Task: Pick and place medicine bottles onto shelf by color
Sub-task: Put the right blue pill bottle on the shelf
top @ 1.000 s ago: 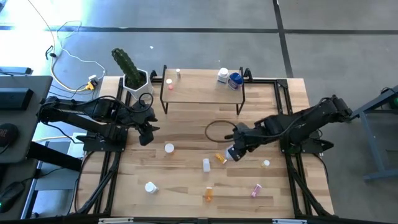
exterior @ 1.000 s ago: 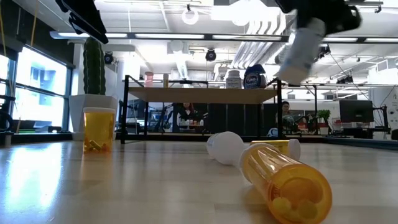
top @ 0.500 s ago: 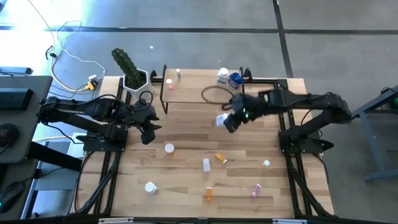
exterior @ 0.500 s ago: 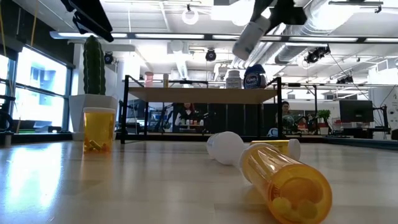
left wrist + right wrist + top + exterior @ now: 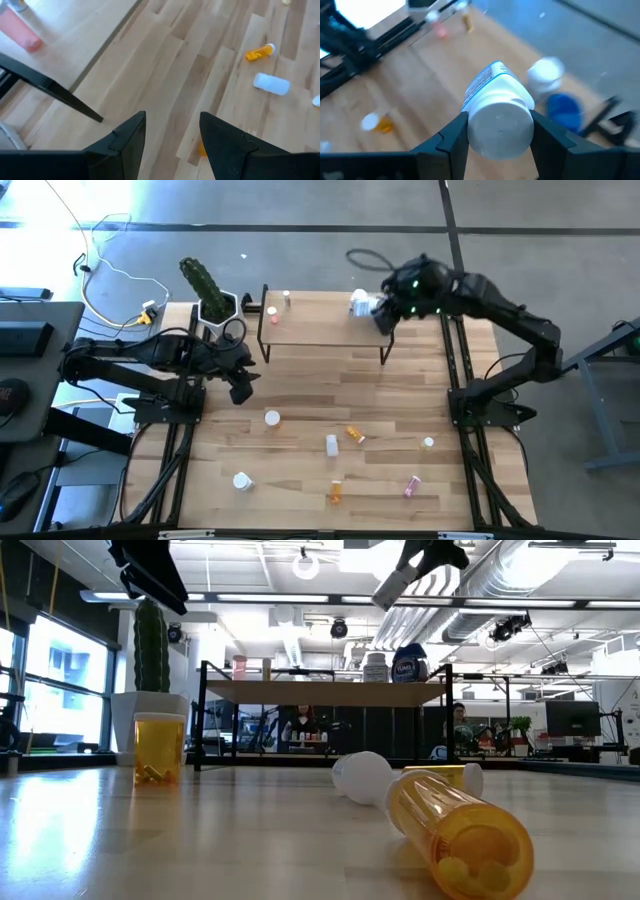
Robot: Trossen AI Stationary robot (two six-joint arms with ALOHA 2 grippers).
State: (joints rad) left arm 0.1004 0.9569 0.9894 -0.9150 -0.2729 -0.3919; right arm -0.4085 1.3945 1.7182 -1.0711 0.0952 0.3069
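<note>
My right gripper (image 5: 385, 310) hangs high over the right end of the shelf (image 5: 325, 332), shut on a white medicine bottle (image 5: 495, 85). Below it on the shelf stand a white bottle (image 5: 546, 72) and a blue one (image 5: 563, 107). A pink bottle (image 5: 441, 32) and an orange one (image 5: 466, 21) stand at the shelf's left end. My left gripper (image 5: 240, 385) hovers open over the table, left of the shelf. Several bottles lie on the table, among them an orange one (image 5: 354, 434) and a white one (image 5: 332, 444). My right gripper pinches the white bottle between its two fingers, one on each side of the plain white end (image 5: 476, 127). The labelled end sticks out past the fingertips. The fingers slant down from above. The bottle is tilted (image 5: 395, 585) and lifted clear, above the shelf.
A white pot with a green cactus (image 5: 215, 305) stands at the far left, beside the shelf. More bottles lie near the table's front: white (image 5: 242, 480), orange (image 5: 336, 492), pink (image 5: 411, 485). Black frame rails (image 5: 462, 370) run along both table sides.
My right gripper has swung from the table's middle up and toward the far edge, carrying the white bottle clear of the table to above the shelf's right end. It has rolled on the way, so the bottle has turned about in the air.
</note>
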